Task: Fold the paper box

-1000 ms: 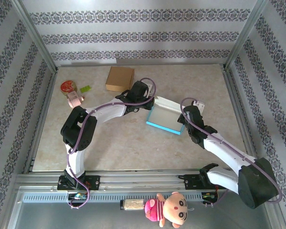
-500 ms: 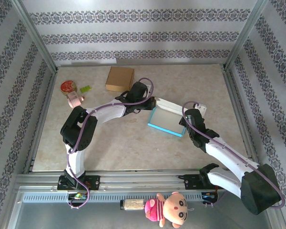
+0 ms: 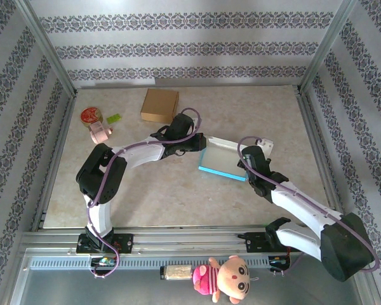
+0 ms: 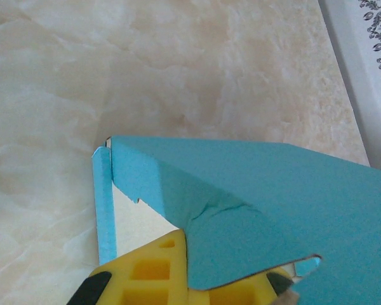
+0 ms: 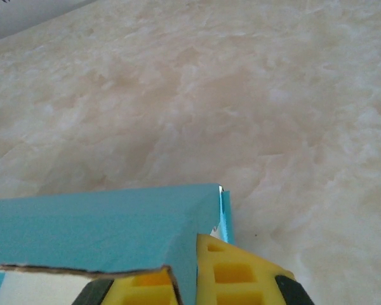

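well, at the far left of the marble-patterned table [image 3: 178, 197] sits a round red tin [image 3: 91, 115], with a small pink object [image 3: 100, 133] just beside it on the near side and a little green piece [image 3: 113, 118] to its right. further right, near the back wall, lies a closed brown cardboard box [image 3: 160, 105]. the left arm stretches past that box toward the middle of the table, and the left gripper [image 3: 200, 146] meets the left edge of the paper box [image 3: 223, 159]. in the left wrist view its yellow fingers [image 4: 153, 274] are clenched on a bent blue flap of that box, with the white inner face showing beside them. the paper box itself rests near the table's centre, between the two grippers, blue outside and white inside, partly folded with its walls raised. below it, at the near rail, lies a plush doll [image 3: 228, 278] in a pink striped top. the right gripper [image 3: 245, 164] meets the box's right corner. in the right wrist view its fingers [image 5: 235, 273] are pinched on the blue side wall.
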Controlling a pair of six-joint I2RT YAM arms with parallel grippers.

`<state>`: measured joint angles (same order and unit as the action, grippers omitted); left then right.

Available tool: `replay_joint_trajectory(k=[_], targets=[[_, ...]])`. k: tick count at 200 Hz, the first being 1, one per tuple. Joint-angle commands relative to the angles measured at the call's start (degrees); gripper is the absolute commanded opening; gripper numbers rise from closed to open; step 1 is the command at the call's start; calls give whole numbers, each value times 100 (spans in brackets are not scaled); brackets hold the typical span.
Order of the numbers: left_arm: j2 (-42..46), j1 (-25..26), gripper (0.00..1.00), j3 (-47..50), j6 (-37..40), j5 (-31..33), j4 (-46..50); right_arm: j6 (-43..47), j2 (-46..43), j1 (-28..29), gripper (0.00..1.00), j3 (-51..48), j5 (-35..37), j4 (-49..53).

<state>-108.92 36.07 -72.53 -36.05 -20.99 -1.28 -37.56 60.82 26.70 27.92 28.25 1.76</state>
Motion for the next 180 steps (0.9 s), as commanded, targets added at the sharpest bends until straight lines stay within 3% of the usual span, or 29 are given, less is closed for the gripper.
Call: replay_joint_trajectory(k=[1,58,110,127,180], targets=[[143,189,0,326,-52,-318,131,-70,116,142,0,-181,-229,145],[324,207,1,1052,-232,-233,-261,-246,-120,248,1,-553,-121,86],[844,212,27,1338,8,-61,-339,-221,-392,327,7,-761,-171,156],[1169,211,33,1583,26,-7,-466,-210,-355,343,12,-771,-204,147],[2481,207,35,2207,211,480,-286,-188,-572,449,35,-489,-380,502]])
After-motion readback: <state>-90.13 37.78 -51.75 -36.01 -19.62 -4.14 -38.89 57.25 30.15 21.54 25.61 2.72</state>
